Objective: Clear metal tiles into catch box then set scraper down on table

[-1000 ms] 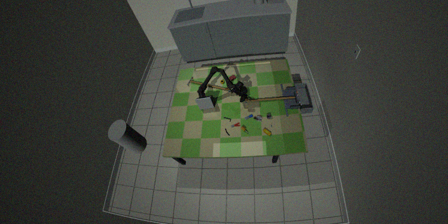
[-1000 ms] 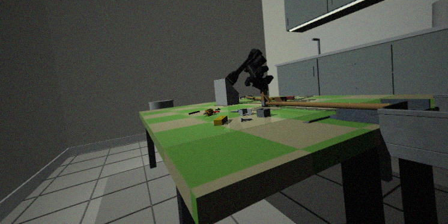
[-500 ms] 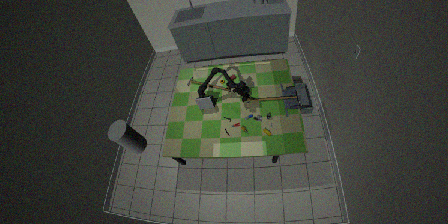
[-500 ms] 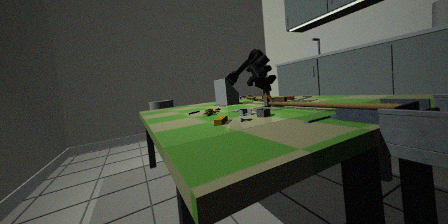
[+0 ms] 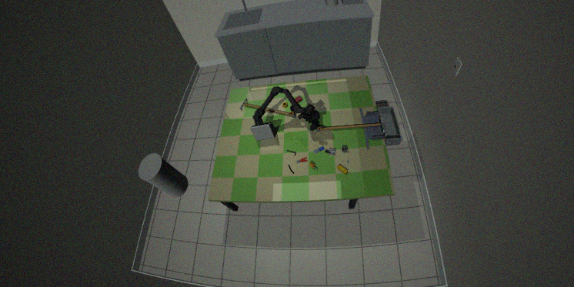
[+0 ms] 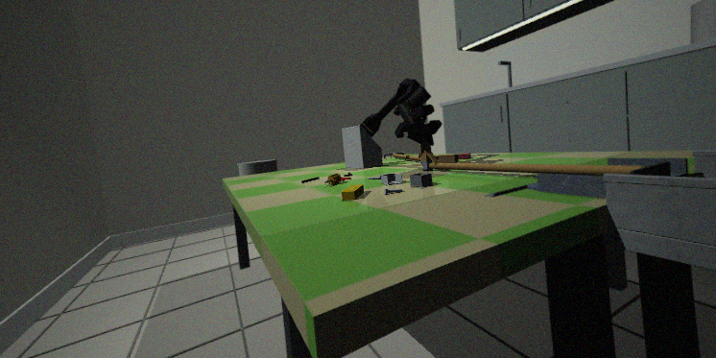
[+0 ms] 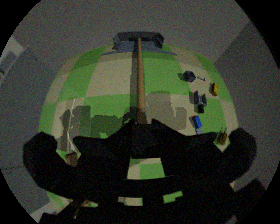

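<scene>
My gripper (image 5: 317,128) (image 6: 426,160) (image 7: 143,121) is shut on the near end of the long scraper's wooden handle (image 5: 349,126) (image 6: 511,167) (image 7: 140,85), low above the table. The handle runs straight out over the grey-blue steel bench plate (image 5: 372,134) (image 6: 571,183) at the table's far edge. Its far end reaches the near side of the grey catch box (image 5: 396,123) (image 6: 656,202) (image 7: 151,36). The scraper's head is dark and hard to make out there. I cannot make out any metal tile on the plate or in the box.
A second long-handled tool (image 5: 257,106) lies beside the arm base (image 5: 262,131) (image 6: 351,147). A yellow block (image 5: 342,168) (image 6: 352,192) (image 7: 215,89), a dark grey block (image 5: 345,148) (image 6: 421,179) (image 7: 189,76), red pliers (image 5: 302,160) and several small tools lie to one side of the handle.
</scene>
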You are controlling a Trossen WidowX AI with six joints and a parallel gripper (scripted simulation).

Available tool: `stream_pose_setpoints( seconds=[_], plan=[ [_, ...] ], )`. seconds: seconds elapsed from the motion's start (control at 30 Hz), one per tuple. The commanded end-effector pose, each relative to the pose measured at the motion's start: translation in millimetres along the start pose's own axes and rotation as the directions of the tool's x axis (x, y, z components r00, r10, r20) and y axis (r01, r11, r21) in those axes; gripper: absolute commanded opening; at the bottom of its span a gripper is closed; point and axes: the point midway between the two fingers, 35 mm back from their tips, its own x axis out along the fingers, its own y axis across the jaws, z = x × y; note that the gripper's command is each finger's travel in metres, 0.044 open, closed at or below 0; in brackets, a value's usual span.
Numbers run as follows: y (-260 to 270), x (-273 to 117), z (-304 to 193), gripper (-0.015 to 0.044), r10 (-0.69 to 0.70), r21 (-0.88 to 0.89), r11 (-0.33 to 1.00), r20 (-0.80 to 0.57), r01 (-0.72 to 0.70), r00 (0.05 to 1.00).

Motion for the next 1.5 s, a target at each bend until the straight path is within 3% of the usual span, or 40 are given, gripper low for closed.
stream_pose_setpoints(
  seconds=[0.0,1.47],
  plan=[
    [0.3,-0.9,1.1,0.0,0.001,-0.002,1.0,0.003,-0.001,1.0],
    [-5.2,-35.8,-33.7,0.0,-0.004,0.0,1.0,0.009,0.004,1.0]
  ],
)
